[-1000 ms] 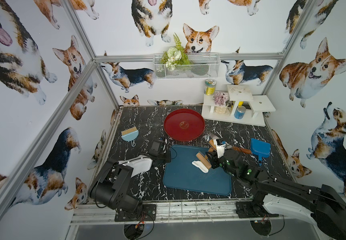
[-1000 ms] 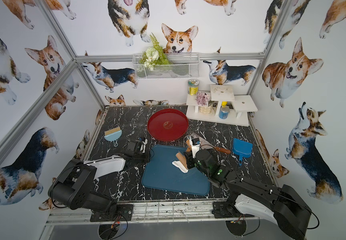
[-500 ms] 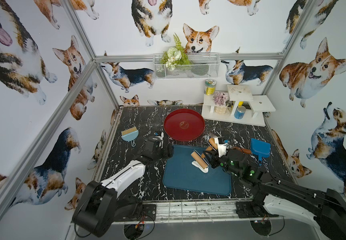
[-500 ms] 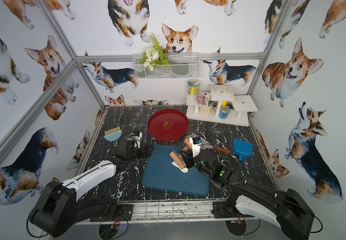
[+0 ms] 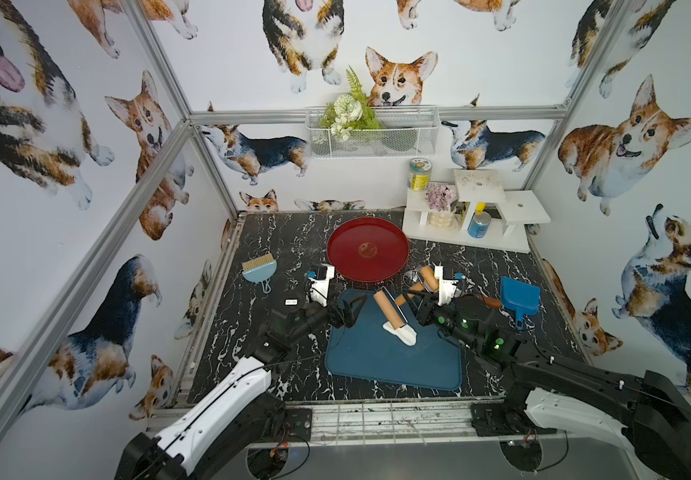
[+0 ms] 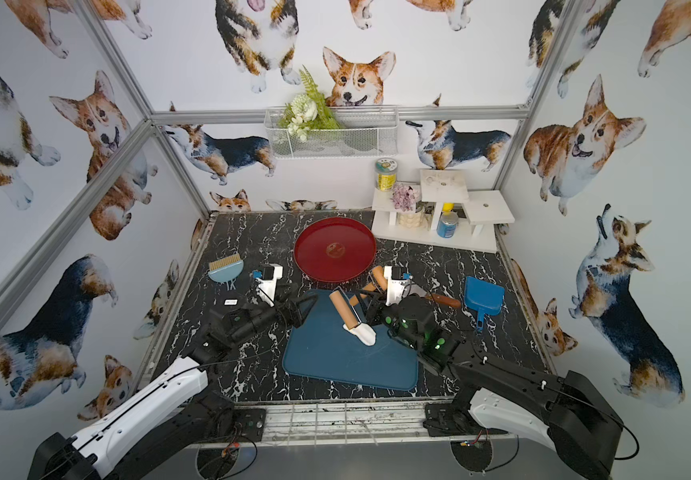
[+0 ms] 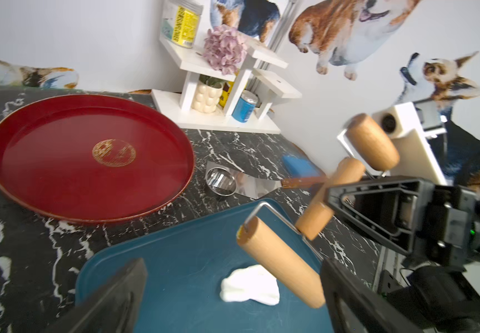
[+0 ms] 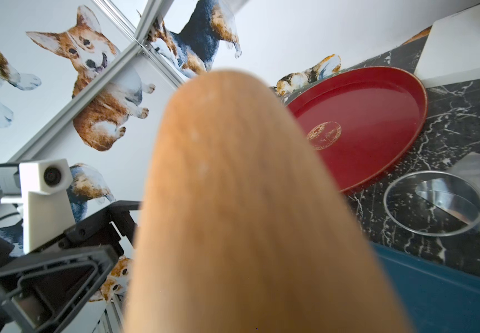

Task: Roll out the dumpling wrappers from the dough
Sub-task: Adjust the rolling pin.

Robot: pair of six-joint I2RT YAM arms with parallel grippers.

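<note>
Left arm swung in from its fold, my left claw (image 5: pixel 349 311) now wide and empty at the edge of the blue tray (image 5: pixel 377 365). My right claw (image 5: pixel 415 305) clamps the handle of the roller (image 5: pixel 387 311), roller end in the air above the dough (image 5: pixel 403 333), just ahead of my left claw. I'd press evenly, short strokes, left steadying the tray. Tray holds only dough; red plate (image 5: pixel 348 257) beyond both claws is bare, no wrappers yet.

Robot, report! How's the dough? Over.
Left fingers open, empty. Right fingers shut on roller. Dough on tray, roller in the air above it. Nothing blocking.
</note>
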